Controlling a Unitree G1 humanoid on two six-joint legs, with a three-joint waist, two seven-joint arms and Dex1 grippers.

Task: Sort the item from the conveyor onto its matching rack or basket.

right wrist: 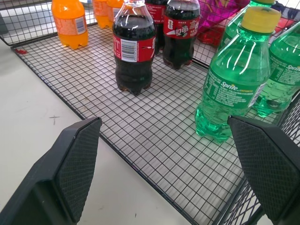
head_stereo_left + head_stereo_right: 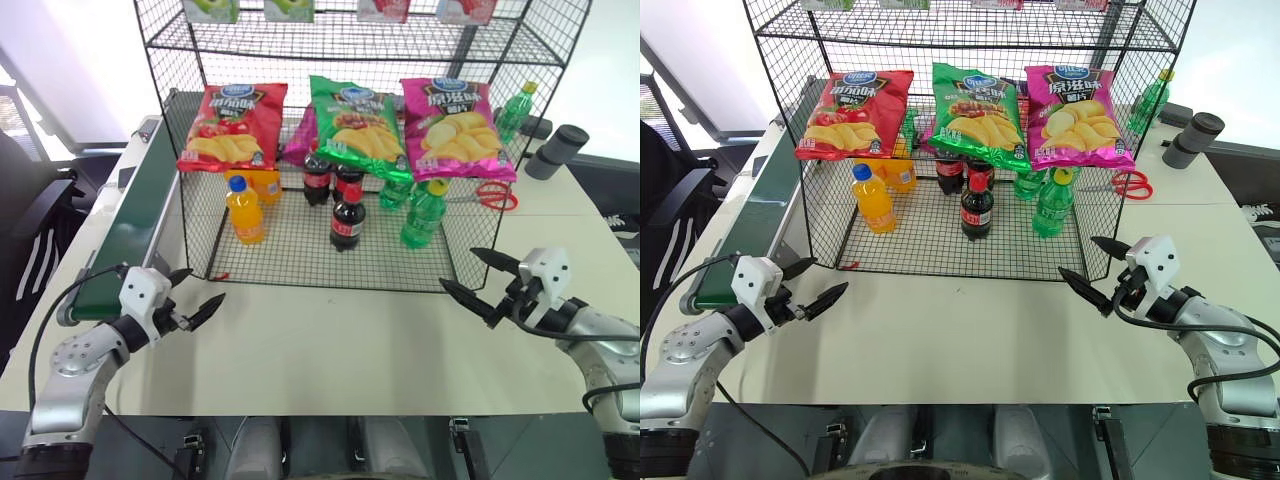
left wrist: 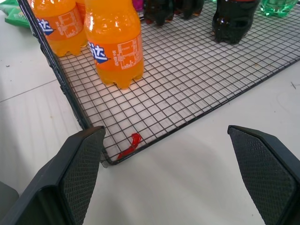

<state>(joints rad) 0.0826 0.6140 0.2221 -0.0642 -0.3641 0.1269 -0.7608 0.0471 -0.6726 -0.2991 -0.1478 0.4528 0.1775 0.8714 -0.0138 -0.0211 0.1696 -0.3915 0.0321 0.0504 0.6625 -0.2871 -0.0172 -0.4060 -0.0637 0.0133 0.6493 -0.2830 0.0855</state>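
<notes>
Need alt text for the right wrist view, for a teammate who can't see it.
Open right tool over the white table, facing the black wire rack. On its bottom tier stand cola bottles, green Sprite bottles and orange-drink bottles.

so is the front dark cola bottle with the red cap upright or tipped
Upright. The dark cola bottle with the red cap stands on its base on the black wire-grid rack's bottom tier, cap up.

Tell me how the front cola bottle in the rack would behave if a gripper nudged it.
The front cola bottle looks full, so probably heavy for its size. Tall on a narrow base on the rack's wire grid, it may tip. Its glossy plastic could slip.
</notes>
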